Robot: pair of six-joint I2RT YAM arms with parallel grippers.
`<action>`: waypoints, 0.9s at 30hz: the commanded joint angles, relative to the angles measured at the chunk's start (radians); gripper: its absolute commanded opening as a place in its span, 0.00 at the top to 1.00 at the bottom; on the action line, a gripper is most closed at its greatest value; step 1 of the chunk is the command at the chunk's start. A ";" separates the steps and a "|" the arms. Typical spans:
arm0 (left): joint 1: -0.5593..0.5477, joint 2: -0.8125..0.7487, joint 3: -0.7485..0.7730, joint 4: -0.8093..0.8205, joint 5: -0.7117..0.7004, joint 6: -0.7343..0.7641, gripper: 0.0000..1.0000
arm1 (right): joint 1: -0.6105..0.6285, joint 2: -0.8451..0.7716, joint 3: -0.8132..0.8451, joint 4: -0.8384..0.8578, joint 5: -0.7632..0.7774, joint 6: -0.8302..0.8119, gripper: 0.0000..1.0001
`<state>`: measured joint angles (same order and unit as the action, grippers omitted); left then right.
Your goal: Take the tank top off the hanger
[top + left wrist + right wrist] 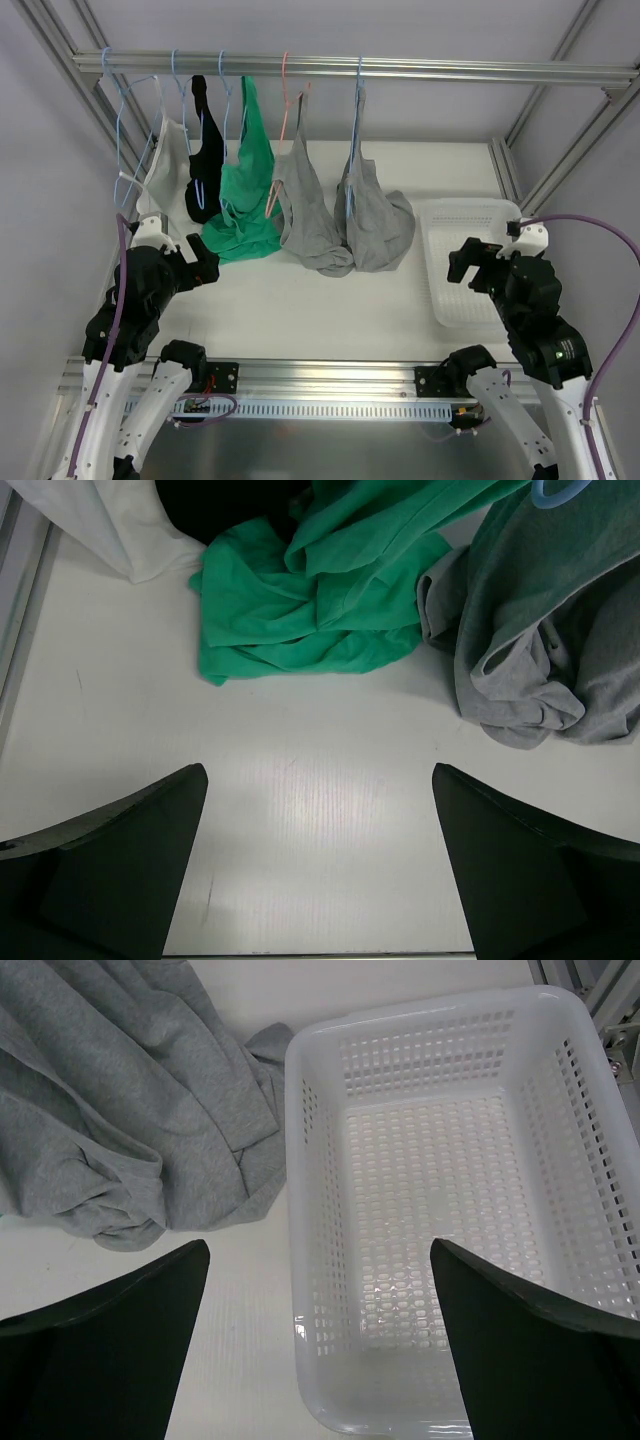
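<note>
Five tank tops (245, 170) hang — all fingers (120, 870) spread.

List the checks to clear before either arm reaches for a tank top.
1. Left gripper open and empty: ok, its fingers are spread over the bare table.
2. Right gripper open and empty: ok.
3. Garments up on hangers: ok. The white tank top, black tank top, green tank top and two grey tank tops hang from the rail.
4. Hems hanging free: not ok, the green and grey ones bunch on the table.
5. Basket ready to receive: ok, nothing shows inside it.
6. Which tank top is the target: cannot tell.
</note>
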<state>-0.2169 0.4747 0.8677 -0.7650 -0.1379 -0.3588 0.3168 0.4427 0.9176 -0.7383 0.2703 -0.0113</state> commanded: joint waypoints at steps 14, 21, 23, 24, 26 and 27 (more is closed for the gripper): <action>-0.007 0.020 0.189 0.032 0.099 -0.017 0.01 | 0.005 0.071 0.009 0.039 -0.157 0.008 0.01; -0.007 0.272 0.596 0.029 0.332 -0.043 0.01 | 0.004 0.062 0.015 0.037 -0.158 0.008 0.01; -0.015 0.412 0.747 0.029 0.455 -0.080 0.01 | 0.005 0.060 0.020 0.037 -0.163 0.008 0.01; -0.031 0.457 0.795 0.027 0.471 -0.084 0.01 | 0.004 0.062 0.023 0.036 -0.154 0.008 0.00; -0.186 0.587 0.929 0.012 0.329 -0.063 0.01 | 0.005 0.065 0.029 0.033 -0.148 0.008 0.00; -0.266 0.629 0.974 0.003 0.229 -0.018 0.01 | 0.004 0.067 0.027 0.031 -0.146 0.008 0.01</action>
<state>-0.3386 0.9562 1.7287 -0.7521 0.1677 -0.4042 0.3168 0.5102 0.9176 -0.7376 0.1226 -0.0113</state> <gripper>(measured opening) 0.986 0.993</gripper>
